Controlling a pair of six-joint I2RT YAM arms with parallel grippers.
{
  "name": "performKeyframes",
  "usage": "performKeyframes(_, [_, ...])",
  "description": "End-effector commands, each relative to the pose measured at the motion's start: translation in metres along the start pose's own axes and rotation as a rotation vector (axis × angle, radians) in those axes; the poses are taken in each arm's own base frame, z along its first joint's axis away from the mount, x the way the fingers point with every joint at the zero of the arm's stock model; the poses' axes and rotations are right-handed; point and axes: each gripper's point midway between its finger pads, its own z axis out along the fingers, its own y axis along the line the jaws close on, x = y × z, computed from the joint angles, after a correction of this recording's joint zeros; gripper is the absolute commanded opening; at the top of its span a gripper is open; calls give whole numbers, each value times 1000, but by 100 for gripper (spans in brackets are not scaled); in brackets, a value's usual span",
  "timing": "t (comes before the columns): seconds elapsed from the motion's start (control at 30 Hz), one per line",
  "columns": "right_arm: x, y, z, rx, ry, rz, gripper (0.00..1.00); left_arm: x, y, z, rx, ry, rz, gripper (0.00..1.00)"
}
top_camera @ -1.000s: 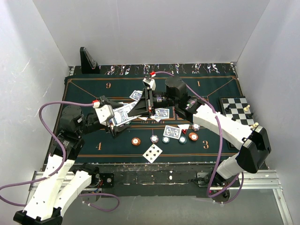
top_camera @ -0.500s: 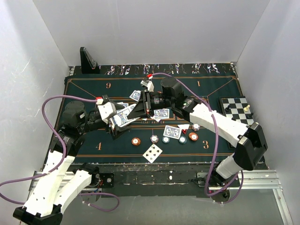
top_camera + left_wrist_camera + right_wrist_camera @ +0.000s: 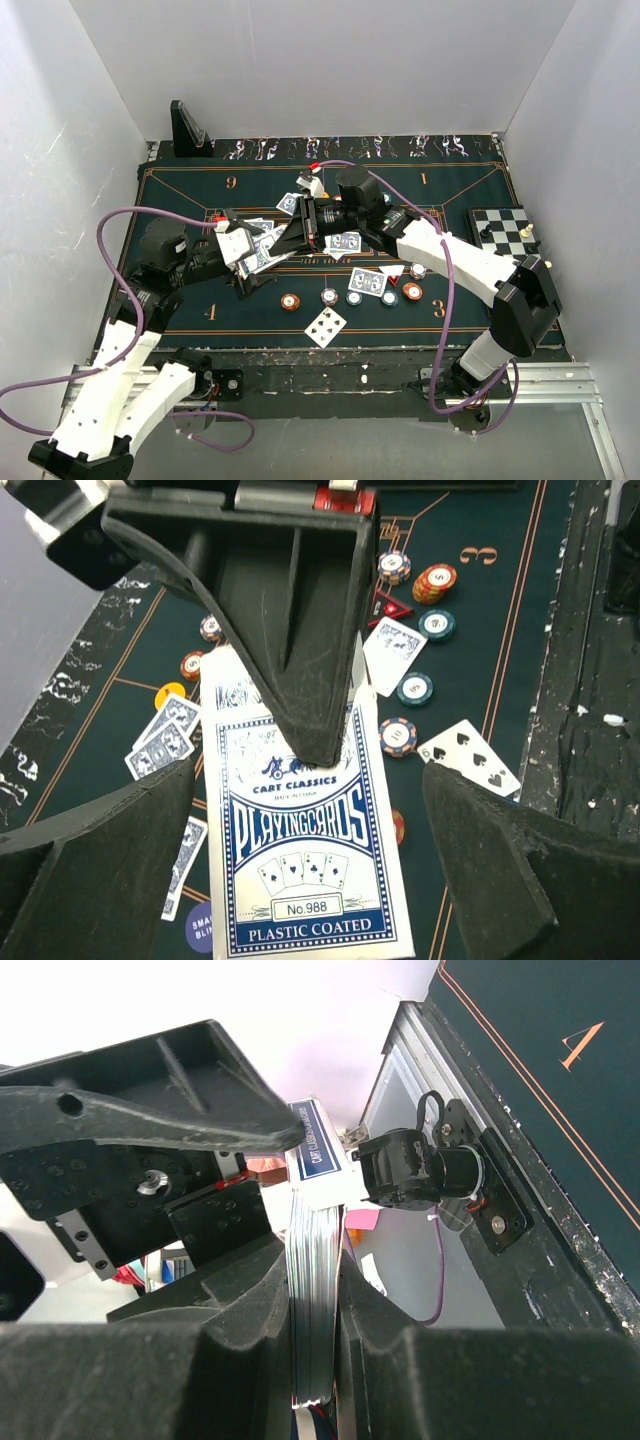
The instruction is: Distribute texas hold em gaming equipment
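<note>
A white and blue box of playing cards [image 3: 305, 850] hangs above the green felt. My right gripper [image 3: 315, 1310] is shut on the edge of the box [image 3: 315, 1260]; one black finger of it lies over the box's top. My left gripper [image 3: 300, 880] is open, its fingers [image 3: 95, 870] standing apart on both sides of the box without touching it. From above, both grippers meet over the mat's left middle [image 3: 275, 245]. Poker chips [image 3: 329, 296] and loose cards [image 3: 367, 281] lie on the felt, with a six of spades [image 3: 326, 326] face up.
The green poker mat [image 3: 180, 190] covers the table. A chessboard [image 3: 505, 235] with pieces sits at the right edge. A black wedge stand [image 3: 188, 130] is at the back left. White walls close in three sides. More chips [image 3: 436, 582] lie toward the mat's front.
My left gripper has opened slightly wider. The right arm has moved down with the box still in its grip.
</note>
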Motion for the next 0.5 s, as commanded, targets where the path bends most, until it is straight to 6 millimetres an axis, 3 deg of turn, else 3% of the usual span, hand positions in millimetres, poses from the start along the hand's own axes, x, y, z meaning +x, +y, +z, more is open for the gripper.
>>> performKeyframes(0.0, [-2,25,-4,-56,-5,-69,6,21,1,1,-9,73,1,98])
performKeyframes(0.2, [-1,16,-1,-27,11,-68,6,14,9,4,-20,68,-18,95])
performKeyframes(0.47, [0,9,3,-10,28,-57,6,14,9,8,8,75,-28,84])
